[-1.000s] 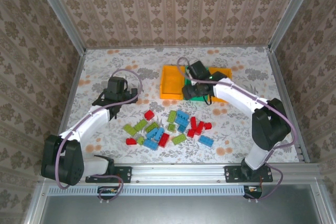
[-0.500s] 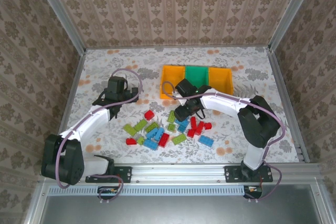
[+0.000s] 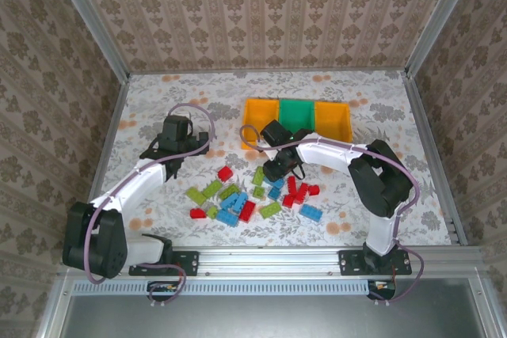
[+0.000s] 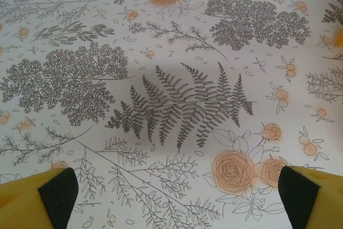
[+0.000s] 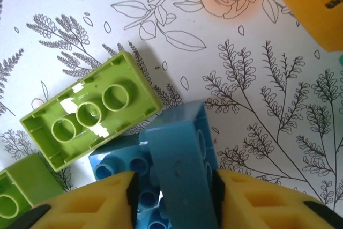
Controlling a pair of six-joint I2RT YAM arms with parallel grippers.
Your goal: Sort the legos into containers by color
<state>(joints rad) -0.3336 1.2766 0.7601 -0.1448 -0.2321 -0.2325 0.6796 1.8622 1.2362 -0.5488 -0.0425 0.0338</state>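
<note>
On the flowered table the largest change is seen in the right arm. A second ago it was stretched over the green container. Now it is drawn back and lowered to the far edge of the legos, which are scattered in red, blue and lime green between the two arm bases and the containers. The left arm is found exactly where it was, and the left gripper is held wide apart over bare cloth, with nothing between its jaws.

The three containers are left uncovered in their row at the back, orange, green, orange. They appear empty.

The right gripper, wider open half a second ago, is now closing on a blue brick. In the right wrist view the black pads are on either side of the brick. The brick is tipped on edge and leans on a second blue brick, just beside an upturned lime green brick.

A fresh pick is therefore judged to be under way. The brick seems not yet gripped or lifted clear. Most of the sorting remains to be done, and which container is meant for blue cannot be told.
</note>
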